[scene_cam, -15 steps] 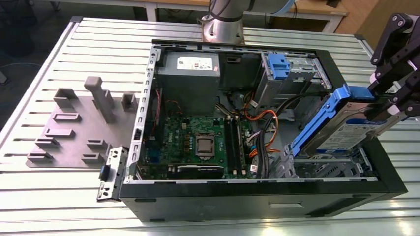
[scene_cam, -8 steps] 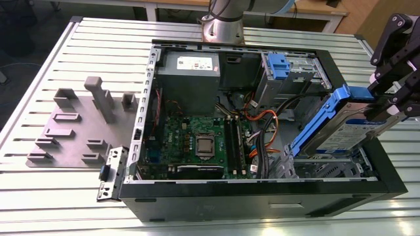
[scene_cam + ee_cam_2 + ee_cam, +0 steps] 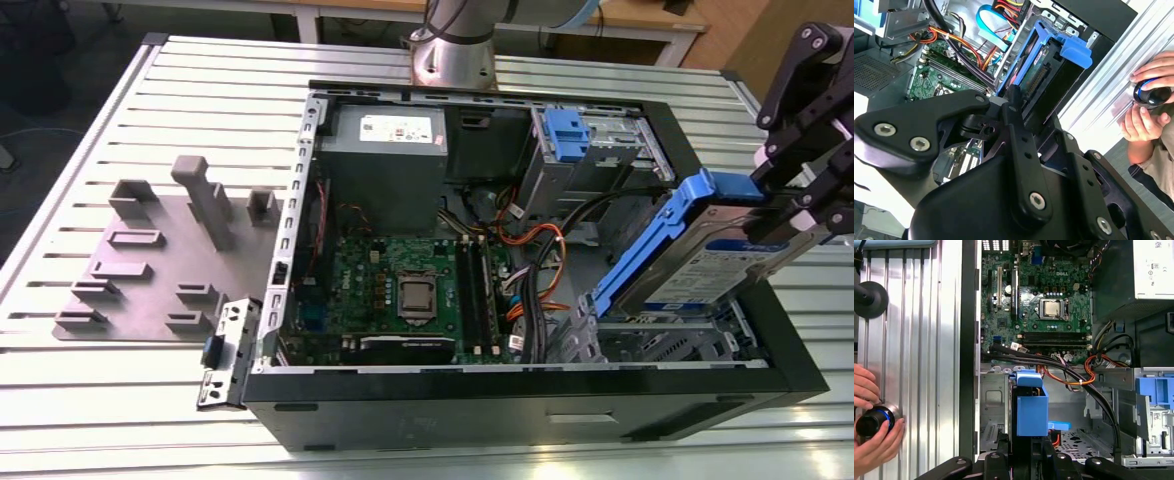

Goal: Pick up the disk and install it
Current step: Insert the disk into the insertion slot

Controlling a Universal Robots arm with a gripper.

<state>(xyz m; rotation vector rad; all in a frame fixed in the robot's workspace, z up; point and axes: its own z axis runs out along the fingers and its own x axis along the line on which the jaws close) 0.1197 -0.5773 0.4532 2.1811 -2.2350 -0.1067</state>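
1. The disk (image 3: 707, 265) is gripped at its upper end by the tool (image 3: 790, 208), whose fingers are clamped on it.
2. In the exterior view the disk is held tilted. Its gripped end is raised toward 2 o'clock and its free end is lowered toward 8 o'clock, and its blue carrier (image 3: 661, 235) is seen along the upper edge.
3. The disk is held over the 4 o'clock corner of the open computer case (image 3: 507, 410), with its low end at the drive cage (image 3: 667, 340). Whether the two are touching cannot be told.
4. In the first wrist view the disk (image 3: 1032, 412) is seen projecting from the tool (image 3: 1026, 455) into the case. The motherboard (image 3: 1039, 305) lies beyond it, and a bundle of orange cables (image 3: 1079, 380) is just beside it.
5. In the second wrist view the disk's (image 3: 1040, 76) connector edge is shown just ahead of the black tool (image 3: 1014, 97).
6. In the exterior view a grey power supply (image 3: 384, 150) is mounted at 10 o'clock in the case, and a small blue latch (image 3: 566, 135) sits at 1 o'clock.
7. A grey fixture plate (image 3: 147, 270) is laid on the slatted desk (image 3: 80, 400) at 9 o'clock of the case, well apart from the disk.
8. A round, blue-ringed knob (image 3: 873, 422) on the desk beside the case is cupped by a person's hands (image 3: 876, 446), as both wrist views show.
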